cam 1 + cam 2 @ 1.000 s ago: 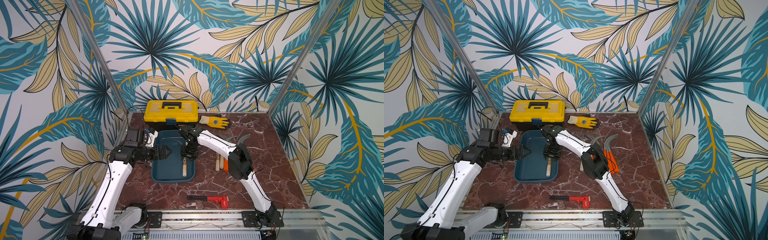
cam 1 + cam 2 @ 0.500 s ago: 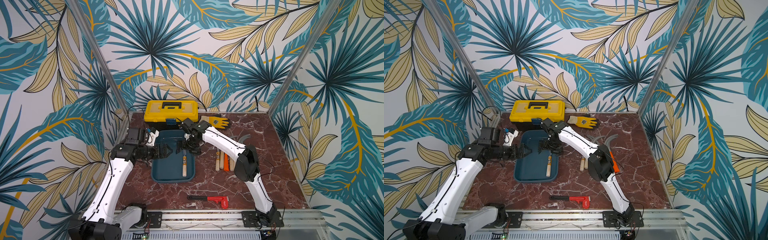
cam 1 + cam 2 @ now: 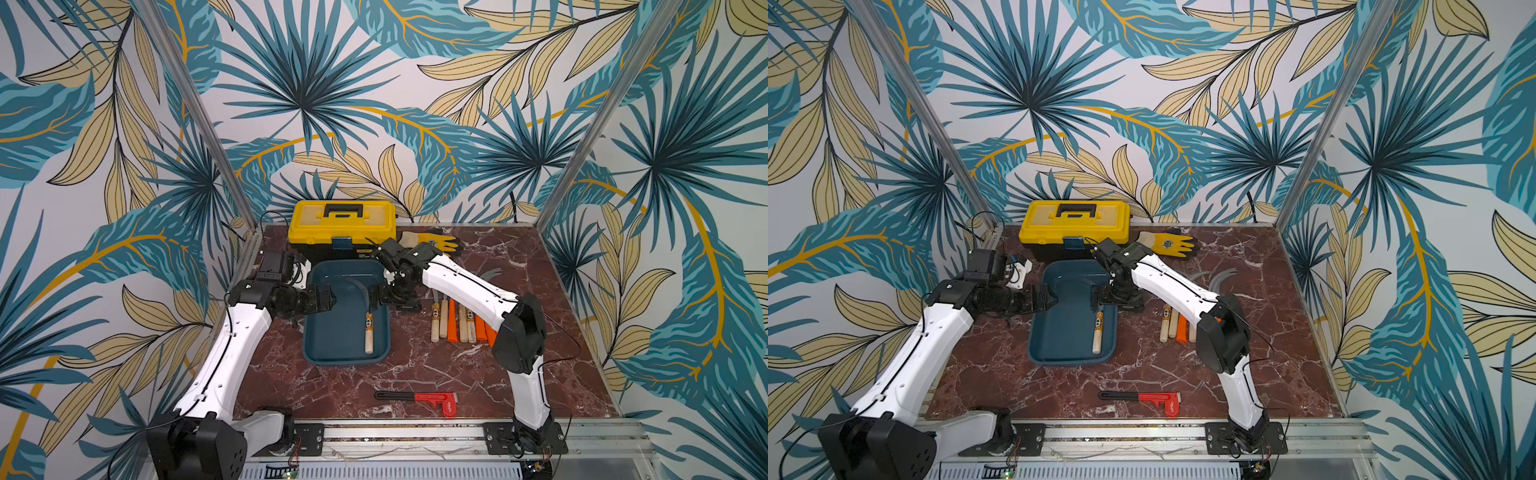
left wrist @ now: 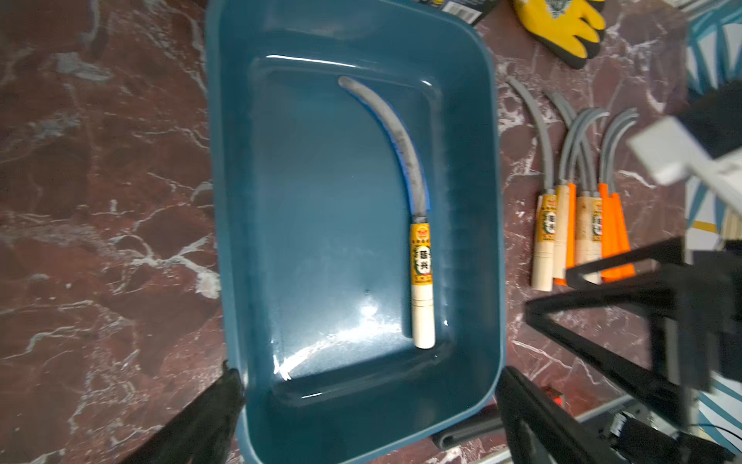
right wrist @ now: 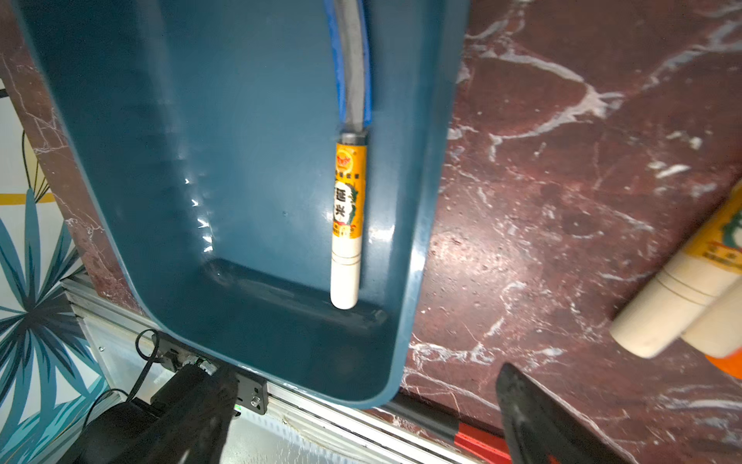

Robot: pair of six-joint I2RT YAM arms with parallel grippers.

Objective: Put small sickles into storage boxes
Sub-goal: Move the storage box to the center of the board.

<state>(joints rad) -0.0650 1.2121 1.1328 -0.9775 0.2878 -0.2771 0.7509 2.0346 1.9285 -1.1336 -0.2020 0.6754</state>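
The storage box, a dark teal tray [image 3: 332, 336] [image 3: 1059, 332], sits mid-table. One small sickle [image 3: 368, 334] [image 3: 1098, 328] [image 4: 421, 281] [image 5: 347, 221] with a pale labelled handle lies inside it along the right wall. Several more small sickles [image 3: 457, 322] [image 3: 1173, 324] [image 4: 582, 225], with pale and orange handles, lie side by side on the table right of the tray. My right gripper [image 3: 390, 297] [image 5: 361, 401] hovers open over the tray's right rim, holding nothing. My left gripper [image 3: 324, 299] [image 4: 369, 401] is open and empty at the tray's left rim.
A yellow toolbox [image 3: 341, 226] stands right behind the tray, with a yellow glove [image 3: 436, 241] beside it. A red pipe wrench [image 3: 419, 399] lies near the front edge. Walls close in the table on three sides.
My right gripper has opened, let go of the sickle in the tray and drawn back towards the right rim. The left arm has barely shifted.
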